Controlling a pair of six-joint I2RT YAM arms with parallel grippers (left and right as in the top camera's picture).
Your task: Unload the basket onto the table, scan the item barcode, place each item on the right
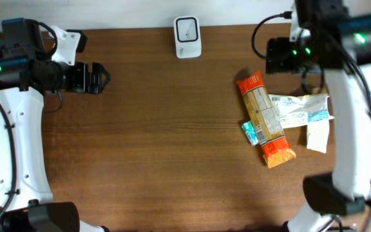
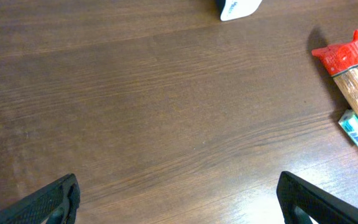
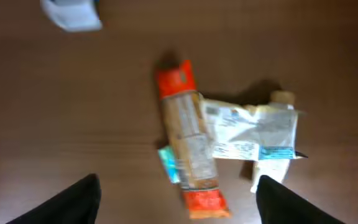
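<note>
Hazards at the pick-up stage of a barcode scan. The scanner (image 1: 187, 37) is taken as the landmark; it stands at the far edge of the table (image 1: 160, 148). A small heap of goods is seen to the right of the scanner and nearer the robot. It consists of an orange-ended packet (image 1: 265, 119), a white pouch (image 1: 298, 111) overlapping the packet on the side away from the scanner, a small teal pack (image 1: 250, 133) tucked against the side towards the scanner, and a white sachet (image 1: 317, 135) farthest from the scanner. The item to be scanned is judged to be one of these, but no barcode can be made out.

The right gripper (image 3: 178, 186) is held above the heap with its fingers spread wide and nothing between them. The left gripper (image 1: 103, 77) is placed well to the left of the scanner, likewise spread and empty.

Three failures are judged likely:
- A neighbouring item may be dragged or lifted along, since the goods touch and overlap.
- A flat, slippery wrapper may be missed or dropped, since little edge is offered to the fingers.
- The code may be presented facing away from the scanner, or covered by the fingers, since its position is not known.
</note>
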